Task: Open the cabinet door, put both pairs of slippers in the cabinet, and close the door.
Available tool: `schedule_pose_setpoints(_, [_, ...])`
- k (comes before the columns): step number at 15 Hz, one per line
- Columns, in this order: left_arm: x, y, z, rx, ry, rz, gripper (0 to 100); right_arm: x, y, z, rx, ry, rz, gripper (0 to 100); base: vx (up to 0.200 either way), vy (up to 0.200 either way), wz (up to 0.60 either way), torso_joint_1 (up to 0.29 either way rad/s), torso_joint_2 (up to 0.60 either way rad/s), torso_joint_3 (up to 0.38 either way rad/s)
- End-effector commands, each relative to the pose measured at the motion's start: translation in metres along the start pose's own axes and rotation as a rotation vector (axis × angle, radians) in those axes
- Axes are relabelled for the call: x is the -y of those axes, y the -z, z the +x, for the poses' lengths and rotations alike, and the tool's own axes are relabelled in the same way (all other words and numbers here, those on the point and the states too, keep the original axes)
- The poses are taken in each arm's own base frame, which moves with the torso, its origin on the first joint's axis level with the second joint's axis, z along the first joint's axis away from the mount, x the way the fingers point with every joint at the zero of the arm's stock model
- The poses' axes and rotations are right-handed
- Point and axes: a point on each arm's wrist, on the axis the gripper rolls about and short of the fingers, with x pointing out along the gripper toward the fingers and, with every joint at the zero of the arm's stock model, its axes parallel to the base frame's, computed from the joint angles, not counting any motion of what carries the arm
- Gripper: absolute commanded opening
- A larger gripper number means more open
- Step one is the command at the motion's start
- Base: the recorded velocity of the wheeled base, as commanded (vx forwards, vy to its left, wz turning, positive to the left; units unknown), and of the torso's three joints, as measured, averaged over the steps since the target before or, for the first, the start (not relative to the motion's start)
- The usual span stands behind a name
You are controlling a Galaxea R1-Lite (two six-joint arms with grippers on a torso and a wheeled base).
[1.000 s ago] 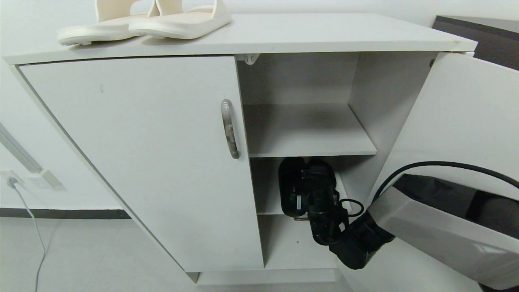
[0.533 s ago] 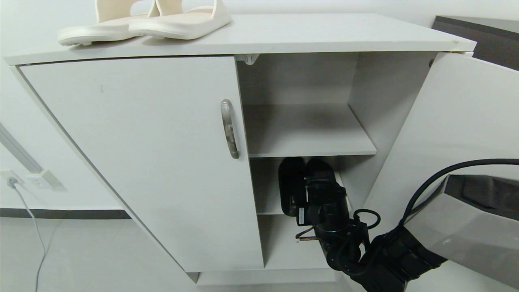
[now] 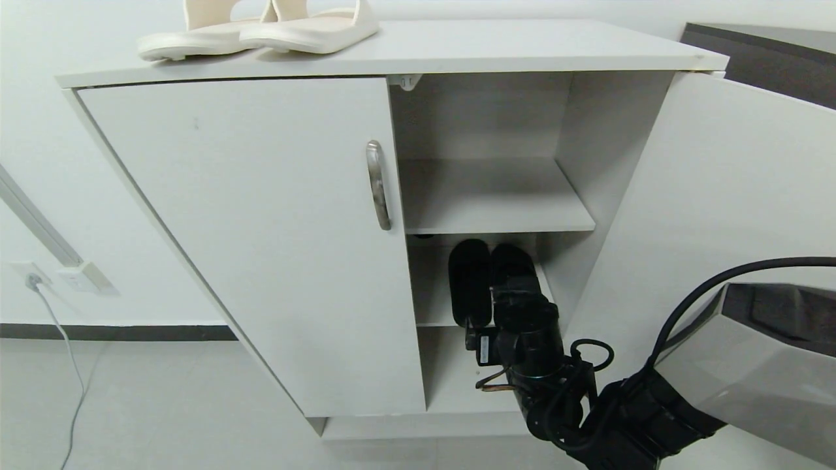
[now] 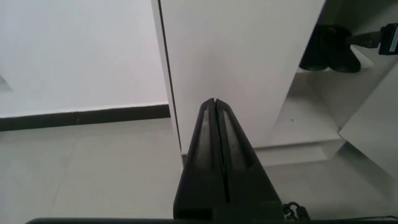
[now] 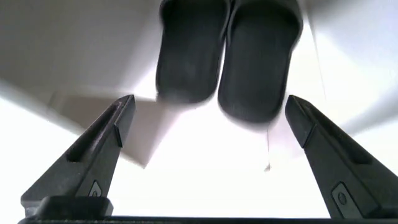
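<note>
Cream slippers (image 3: 261,32) sit side by side on the cabinet top (image 3: 522,46), far left end, not yet stowed. The left door (image 3: 248,228) is shut, with its handle (image 3: 378,186) on the edge next to the opening; it doesn't need touching since the right bay gives access.

Left gripper (image 4: 214,106): fingers pressed together, holding nothing, parked low over the floor in front of the left door. My read: it is kept out of the way.

Black slippers (image 3: 486,277) lie as a pair on the middle shelf (image 3: 431,287) of the right bay, soles touching it, toes toward the back. Right gripper (image 5: 208,109): fingers spread wide, nothing pinched, just near of the pair's heels. Looks like a release, so the first pair is in.

Right door (image 3: 705,215) is swung fully open to the right, leaving the arm room.

Roughly halfway, I'd say. The upper shelf (image 3: 496,196) is a likely spot for the cream pair, then close up.
</note>
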Motion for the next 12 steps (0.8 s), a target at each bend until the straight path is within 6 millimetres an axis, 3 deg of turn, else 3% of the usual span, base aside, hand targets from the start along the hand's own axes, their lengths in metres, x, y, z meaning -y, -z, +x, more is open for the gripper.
schedule_pose_setpoints(1, [0.0,-0.0002,0.0001,0.0,-0.001,0.0,0,-0.0001,0.0033,0.0004,-0.001,0.0,-0.003,100,0.0,0.0,0.0,0.0,0.0,0.0])
schedule_pose_setpoints(12, [0.0,0.0,0.0001,-0.002,0.0,0.005,0,0.0028,0.0072,-0.002,-0.006,0.003,-0.013,100,0.0,0.0,0.0,0.001,0.0,0.008])
